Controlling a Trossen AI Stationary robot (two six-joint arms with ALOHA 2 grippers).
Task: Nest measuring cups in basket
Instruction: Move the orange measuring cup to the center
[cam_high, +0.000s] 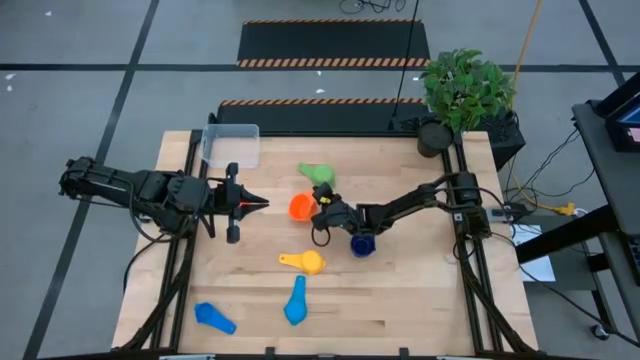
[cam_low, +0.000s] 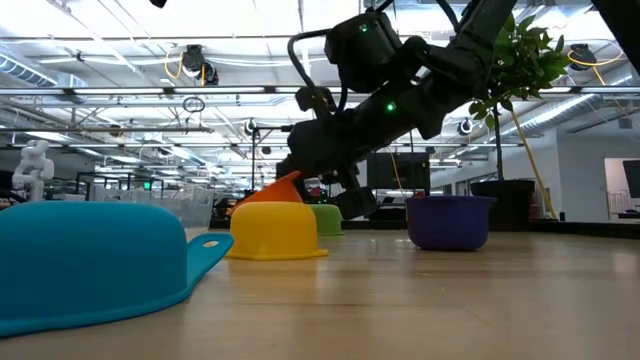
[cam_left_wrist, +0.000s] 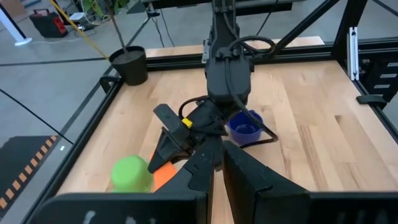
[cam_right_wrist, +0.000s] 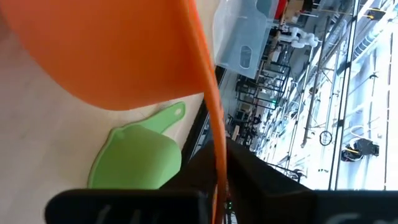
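My right gripper (cam_high: 320, 208) is near the table's middle, shut on the orange measuring cup (cam_high: 301, 207). The green cup (cam_high: 318, 173) lies mouth down just beyond it. The navy cup (cam_high: 362, 243) stands mouth up on its near side. The yellow cup (cam_high: 305, 262) and two light blue cups (cam_high: 296, 300) (cam_high: 214, 317) lie nearer the front edge. The clear basket (cam_high: 232, 145) stands at the far left. My left gripper (cam_high: 255, 204) hovers left of the orange cup, with a red sliver (cam_high: 243, 205) between its closed fingers. My left gripper is closed on nothing, and the red sliver is seemingly part of the gripper itself. My right gripper pinches a thin orange edge (cam_right_wrist: 216, 146) of the cup between its two fingers; whether this is rim or handle, I cannot tell. The fingers come almost level from the table's right side. The cup (cam_low: 268, 190) sits tilted in the hold, its lower part hidden behind the yellow cup (cam_low: 272, 230).
A black plant pot (cam_high: 435, 135) with a leafy plant stands at the far right corner. Black rails (cam_left_wrist: 93, 106) frame the table. Bare wood lies between the basket and the green cup and along the right front.
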